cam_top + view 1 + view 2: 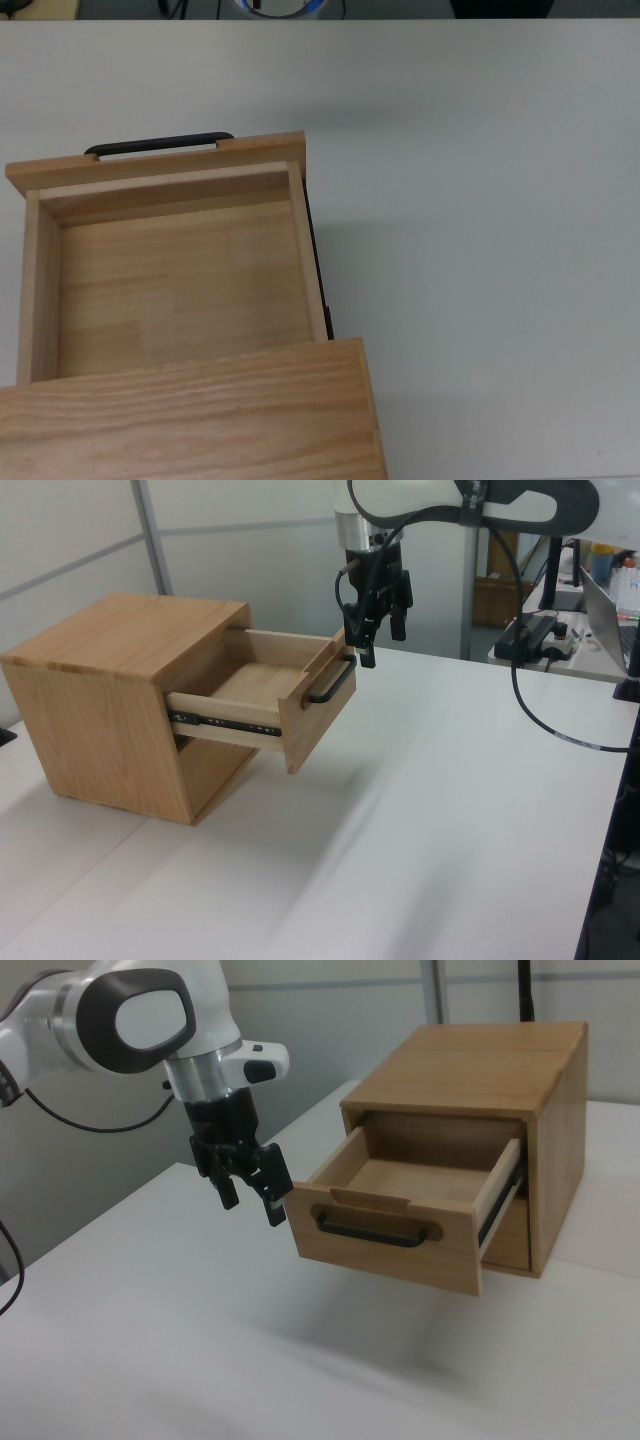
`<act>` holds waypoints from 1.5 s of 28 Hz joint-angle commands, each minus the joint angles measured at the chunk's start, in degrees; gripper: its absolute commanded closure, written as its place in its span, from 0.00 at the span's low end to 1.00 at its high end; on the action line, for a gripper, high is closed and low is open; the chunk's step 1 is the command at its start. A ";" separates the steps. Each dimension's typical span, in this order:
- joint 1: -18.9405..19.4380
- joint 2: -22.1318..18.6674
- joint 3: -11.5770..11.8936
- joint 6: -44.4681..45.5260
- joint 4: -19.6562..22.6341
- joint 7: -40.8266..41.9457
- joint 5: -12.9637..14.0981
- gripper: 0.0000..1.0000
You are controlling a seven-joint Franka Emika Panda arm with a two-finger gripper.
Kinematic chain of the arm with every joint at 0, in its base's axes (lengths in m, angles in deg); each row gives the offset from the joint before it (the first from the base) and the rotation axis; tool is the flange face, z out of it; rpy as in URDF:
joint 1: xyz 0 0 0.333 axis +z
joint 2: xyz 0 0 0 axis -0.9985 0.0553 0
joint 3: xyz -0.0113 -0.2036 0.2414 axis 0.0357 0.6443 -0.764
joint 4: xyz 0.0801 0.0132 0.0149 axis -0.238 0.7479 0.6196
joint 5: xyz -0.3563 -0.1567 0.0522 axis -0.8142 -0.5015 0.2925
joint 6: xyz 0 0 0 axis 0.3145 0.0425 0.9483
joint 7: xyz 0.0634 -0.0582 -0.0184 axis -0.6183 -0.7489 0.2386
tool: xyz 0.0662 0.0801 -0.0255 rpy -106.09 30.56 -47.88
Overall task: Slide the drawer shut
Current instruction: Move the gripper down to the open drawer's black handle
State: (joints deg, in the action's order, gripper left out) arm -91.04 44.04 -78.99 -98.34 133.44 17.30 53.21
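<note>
The white table (pixel 470 810) lies under the gripper and spreads out on all sides of it. The wooden cabinet (pixel 110 695) stands on this table, well to the left view's left of the gripper, and in the right view it is to the right view's right of it. The robot arm (pixel 120 1015) comes down from above, white with dark joints, and it carries the gripper at its lower end. The drawer (pixel 400 1210) is pulled far out of the cabinet and its inside looks empty; its front panel (pixel 322 695) faces toward the gripper. In the right view the panel's nearest corner is just beside the gripper, and I cannot tell if they touch. The black bar handle (pixel 378 1232) sits on the front panel, a little lower than the fingertips and to the right view's right of them. The gripper (pixel 252 1200) points downward in front of the drawer, and its two fingers (pixel 274 1206) stand apart with nothing between them. In the top view the gripper is out of sight, and only the drawer, the handle and the cabinet's top show there.
</note>
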 commanded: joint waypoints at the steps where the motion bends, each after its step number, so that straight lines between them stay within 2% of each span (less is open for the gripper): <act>1: 0.43 -0.87 0.19 -1.38 0.96 0.60 -0.16 0.99; 8: 0.34 -0.26 0.62 -3.14 1.31 1.21 0.02 1.00; 21: -0.01 6.69 0.71 -4.99 1.31 1.12 -1.56 1.00; 24: 0.08 7.66 0.62 -9.55 1.66 0.42 -2.53 1.00; 42: 0.60 11.96 0.53 -27.75 1.75 0.16 -2.53 1.00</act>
State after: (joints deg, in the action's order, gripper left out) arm -90.98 55.29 -78.73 -121.47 134.54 17.33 51.37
